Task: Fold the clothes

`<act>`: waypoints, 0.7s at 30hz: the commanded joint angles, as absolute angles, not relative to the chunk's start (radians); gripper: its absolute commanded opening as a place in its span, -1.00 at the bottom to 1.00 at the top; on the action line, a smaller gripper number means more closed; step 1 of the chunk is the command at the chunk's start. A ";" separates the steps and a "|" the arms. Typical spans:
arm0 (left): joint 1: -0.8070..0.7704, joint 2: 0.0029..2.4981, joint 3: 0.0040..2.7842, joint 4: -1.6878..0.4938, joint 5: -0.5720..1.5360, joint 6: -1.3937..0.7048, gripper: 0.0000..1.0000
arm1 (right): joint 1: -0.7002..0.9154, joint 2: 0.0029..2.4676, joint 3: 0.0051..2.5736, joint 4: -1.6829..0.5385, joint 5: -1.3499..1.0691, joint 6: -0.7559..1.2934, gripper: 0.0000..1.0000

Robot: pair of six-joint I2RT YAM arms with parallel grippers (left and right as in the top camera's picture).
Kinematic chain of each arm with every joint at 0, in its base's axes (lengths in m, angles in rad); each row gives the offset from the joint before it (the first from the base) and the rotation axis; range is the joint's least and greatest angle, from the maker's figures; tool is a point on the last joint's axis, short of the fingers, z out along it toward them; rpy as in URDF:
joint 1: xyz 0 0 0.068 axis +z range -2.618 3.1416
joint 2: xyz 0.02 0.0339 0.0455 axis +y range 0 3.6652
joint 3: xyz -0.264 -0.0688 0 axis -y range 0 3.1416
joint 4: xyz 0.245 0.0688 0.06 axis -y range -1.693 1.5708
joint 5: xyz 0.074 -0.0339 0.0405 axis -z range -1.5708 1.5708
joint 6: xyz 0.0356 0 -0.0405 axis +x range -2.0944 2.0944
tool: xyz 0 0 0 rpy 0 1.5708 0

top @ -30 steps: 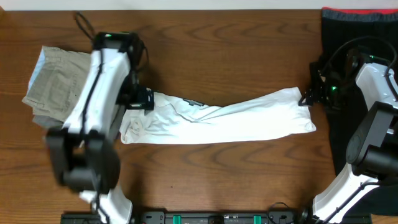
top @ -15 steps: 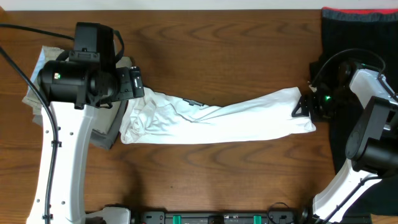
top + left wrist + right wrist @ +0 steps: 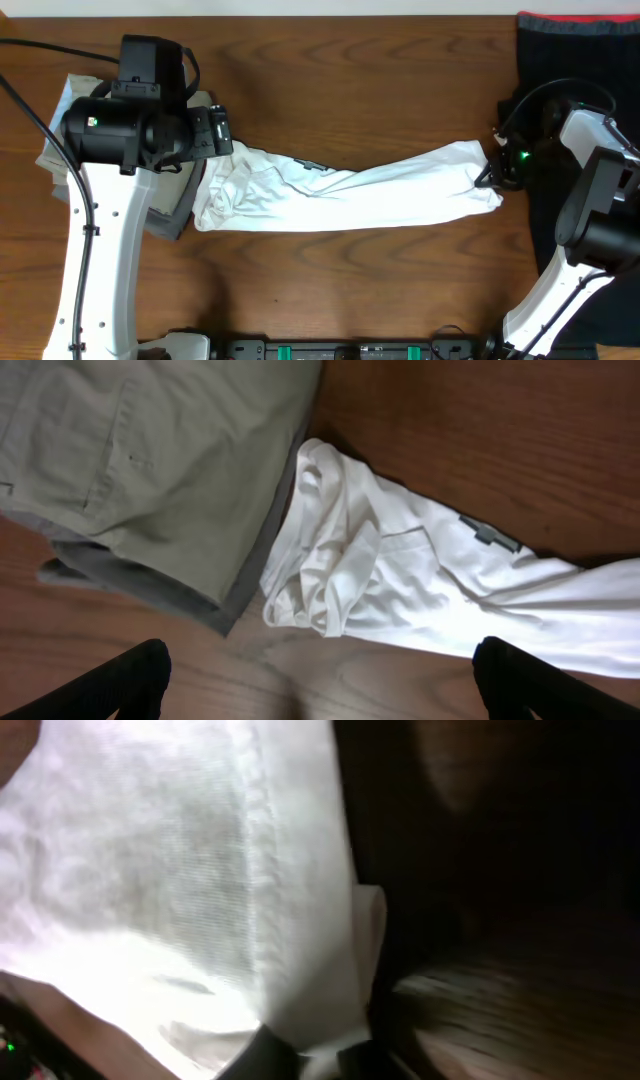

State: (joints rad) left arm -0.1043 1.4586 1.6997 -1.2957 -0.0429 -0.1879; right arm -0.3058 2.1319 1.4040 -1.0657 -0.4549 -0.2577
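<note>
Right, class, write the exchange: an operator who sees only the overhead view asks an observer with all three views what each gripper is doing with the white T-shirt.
Operator: Is the right gripper on the T-shirt?
Observer: Yes. Its wrist view shows the hem pinched between closed jaws.
Operator: And the left gripper?
Observer: Jaws wide apart, nothing between them, above the T-shirt's bunched end.
Operator: What is under that arm?
Observer: The khaki trousers, with the T-shirt's bunched end lying against their edge.

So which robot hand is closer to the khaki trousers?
Left: left gripper hovers open by the khaki trousers; right gripper pinches the white T-shirt, far away.
</note>
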 commanded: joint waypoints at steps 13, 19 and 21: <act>-0.096 1.458 1.710 -1.269 -0.037 -0.204 0.96 | -0.448 2.000 1.566 -1.210 -0.295 -0.136 -0.98; -0.096 1.458 1.710 -1.254 -0.037 -0.204 0.96 | -0.408 1.921 1.605 -1.269 -0.332 -0.151 -0.98; -0.096 1.458 1.710 -1.251 -0.037 -0.204 0.96 | -0.375 1.896 1.605 -1.280 -0.334 -0.150 -0.98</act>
